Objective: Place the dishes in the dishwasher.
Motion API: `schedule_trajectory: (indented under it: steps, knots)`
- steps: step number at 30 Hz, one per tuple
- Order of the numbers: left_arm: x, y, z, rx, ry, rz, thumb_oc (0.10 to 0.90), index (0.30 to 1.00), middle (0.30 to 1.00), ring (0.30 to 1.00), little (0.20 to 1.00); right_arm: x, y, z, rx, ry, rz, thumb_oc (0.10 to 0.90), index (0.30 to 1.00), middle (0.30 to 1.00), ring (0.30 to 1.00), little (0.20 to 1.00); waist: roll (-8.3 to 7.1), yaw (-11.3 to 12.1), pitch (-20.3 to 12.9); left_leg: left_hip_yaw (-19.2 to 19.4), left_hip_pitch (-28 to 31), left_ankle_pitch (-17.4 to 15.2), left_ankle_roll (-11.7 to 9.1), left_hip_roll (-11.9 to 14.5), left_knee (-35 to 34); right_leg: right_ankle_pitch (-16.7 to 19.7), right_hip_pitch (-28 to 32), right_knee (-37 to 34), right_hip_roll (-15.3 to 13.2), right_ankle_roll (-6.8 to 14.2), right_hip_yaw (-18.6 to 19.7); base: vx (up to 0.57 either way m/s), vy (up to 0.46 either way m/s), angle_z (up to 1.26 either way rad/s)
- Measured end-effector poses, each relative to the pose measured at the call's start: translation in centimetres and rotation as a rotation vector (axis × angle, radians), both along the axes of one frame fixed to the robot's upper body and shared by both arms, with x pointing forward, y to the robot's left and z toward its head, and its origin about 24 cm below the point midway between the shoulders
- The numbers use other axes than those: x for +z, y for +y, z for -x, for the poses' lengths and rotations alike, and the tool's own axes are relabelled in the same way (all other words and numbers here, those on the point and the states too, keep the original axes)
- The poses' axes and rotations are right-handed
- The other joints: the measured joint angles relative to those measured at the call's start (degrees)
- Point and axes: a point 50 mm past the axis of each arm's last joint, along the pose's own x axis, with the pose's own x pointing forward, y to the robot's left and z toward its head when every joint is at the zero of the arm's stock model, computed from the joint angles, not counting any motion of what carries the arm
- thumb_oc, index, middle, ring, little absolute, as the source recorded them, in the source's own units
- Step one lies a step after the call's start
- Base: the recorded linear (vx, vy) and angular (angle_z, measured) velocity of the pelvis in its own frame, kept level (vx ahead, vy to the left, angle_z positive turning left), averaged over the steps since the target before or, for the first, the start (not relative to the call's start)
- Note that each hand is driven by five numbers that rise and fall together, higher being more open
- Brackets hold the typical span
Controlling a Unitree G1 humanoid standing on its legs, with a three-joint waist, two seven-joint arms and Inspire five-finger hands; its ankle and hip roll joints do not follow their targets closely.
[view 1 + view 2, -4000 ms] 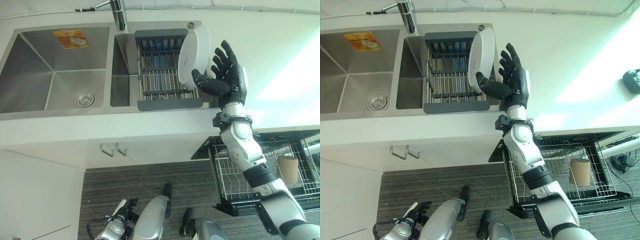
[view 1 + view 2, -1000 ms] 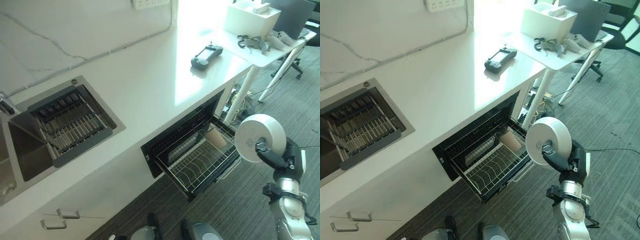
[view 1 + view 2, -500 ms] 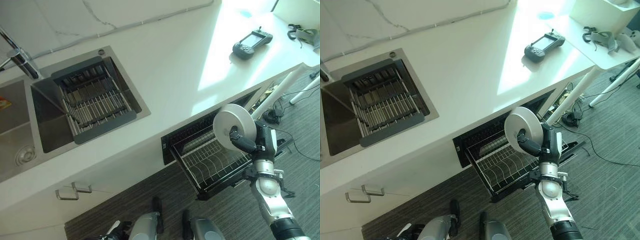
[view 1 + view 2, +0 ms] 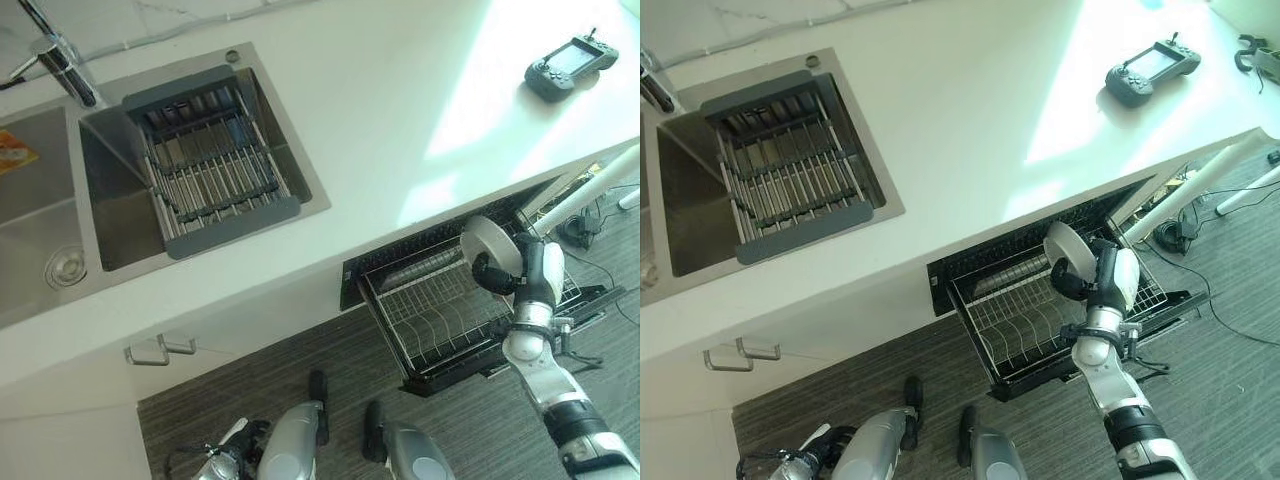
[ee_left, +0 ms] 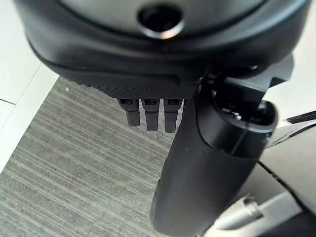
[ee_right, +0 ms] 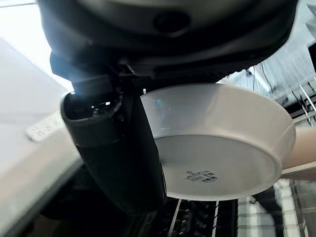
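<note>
Left robot hand (image 5: 207, 163): dark, fingers straight, holding nothing, over striped grey floor (image 5: 74, 163). Right robot hand (image 4: 497, 274): thumb and fingers clamped on the rim of a round, smooth white dish (image 6: 222, 148), held tilted above the wire rack (image 4: 440, 315) directly below it.

You get bright daylight, hard glare patch on counter (image 4: 480, 110) near controller (image 4: 568, 68). Sink (image 4: 40, 200) shaded. Right wrist view backlit; bowl (image 6: 222, 143) sharp, thumb soft.
</note>
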Motion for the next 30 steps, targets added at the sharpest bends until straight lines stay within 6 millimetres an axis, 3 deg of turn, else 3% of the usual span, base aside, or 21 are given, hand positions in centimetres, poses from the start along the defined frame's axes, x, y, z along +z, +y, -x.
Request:
schedule_trajectory:
  steps: [4,7,11,18,23,24,25,30]
  knots:
    - [0.3,-0.4,-1.1,-0.03,-0.025,0.007,0.8,0.9,0.9,0.9,0.9,-0.3,0.1,-0.6,-0.056,0.018,0.145,0.4,0.3,0.3,0.3,0.3,0.88,1.31,1.64,-0.56,-0.11,0.07,0.11,-0.21,0.14,0.05,0.25,-0.2,-0.11,0.08,-0.54,-0.04,0.024,0.07]
    - [0.7,-1.0,-2.3,-0.082,-0.054,0.01,0.8,0.9,0.9,0.9,0.9,0.8,1.4,-2.4,-0.046,-0.008,0.316,0.4,0.3,0.3,0.3,0.3,2.5,1.26,3.11,-0.71,-1.78,0.52,0.36,-0.27,0.3,0.13,-1.67,0.9,-0.22,0.15,-0.66,-0.04,0.029,0.03]
    - [1.2,-1.7,-3.6,-0.122,-0.102,0.03,0.8,0.9,0.9,0.9,0.9,0.1,1.6,-2.6,-0.042,0.023,0.445,0.4,0.3,0.3,0.3,0.3,4.19,2.68,4.92,-1.34,-2.33,0.83,0.47,-0.58,0.29,0.1,-2.03,1.29,-0.44,0.15,-1.36,-0.02,0.009,0.08]
    - [1.4,-2.0,-4.0,-0.113,-0.138,0.048,0.8,0.9,0.9,0.9,0.9,-0.7,3.9,-2.6,-0.007,-0.029,0.5,0.4,0.3,0.3,0.3,0.3,4.23,2.82,5.45,-1.82,-5.36,1.92,0.99,-1.19,-0.14,-0.08,-5.92,2.71,-1.12,0.33,-1.68,-0.06,0.071,0.05]
    - [1.8,-2.1,-4.9,-0.069,-0.179,0.067,0.8,0.9,0.9,0.9,0.9,-1.3,3.1,-2.7,-0.056,-0.001,0.54,0.4,0.3,0.3,0.3,0.3,4.53,2.87,6.83,-1.89,-7.97,3.24,1.34,-1.34,-0.36,-0.02,-9.21,4.42,-1.42,0.41,-1.72,-0.08,0.043,0.02]
    - [1.9,-2.2,-5.0,-0.071,-0.186,0.064,0.8,0.9,0.9,0.9,0.9,-1.0,2.9,-2.8,-0.077,-0.01,0.548,0.508,0.462,0.462,0.462,0.462,4.54,2.78,6.86,-1.93,-8.15,4.05,1.31,-1.43,-1.52,0.13,-10.04,4.77,-1.5,0.34,-1.71,-0.09,0.059,0.01]
    - [1.9,-2.2,-5.0,-0.065,-0.199,0.059,0.8,0.9,0.9,0.9,0.9,-0.9,3.0,-2.9,-0.085,-0.013,0.543,0.8,0.9,0.9,0.9,0.9,4.53,2.74,6.87,-1.99,-8.33,4.84,1.02,-1.42,-2.7,0.36,-10.89,4.97,-1.47,0.22,-1.77,-0.09,0.063,0.01]
    - [1.9,-2.1,-5.0,-0.033,-0.205,0.073,0.8,0.9,0.9,0.9,0.9,-1.8,3.6,-3.2,-0.061,0.086,0.495,0.8,0.9,0.9,0.9,0.9,4.53,2.58,6.86,-2.04,-9.06,6.38,0.65,-1.26,-4.32,0.77,-12.64,5.7,-1.33,-0.11,-1.82,-0.02,0.016,0.0]
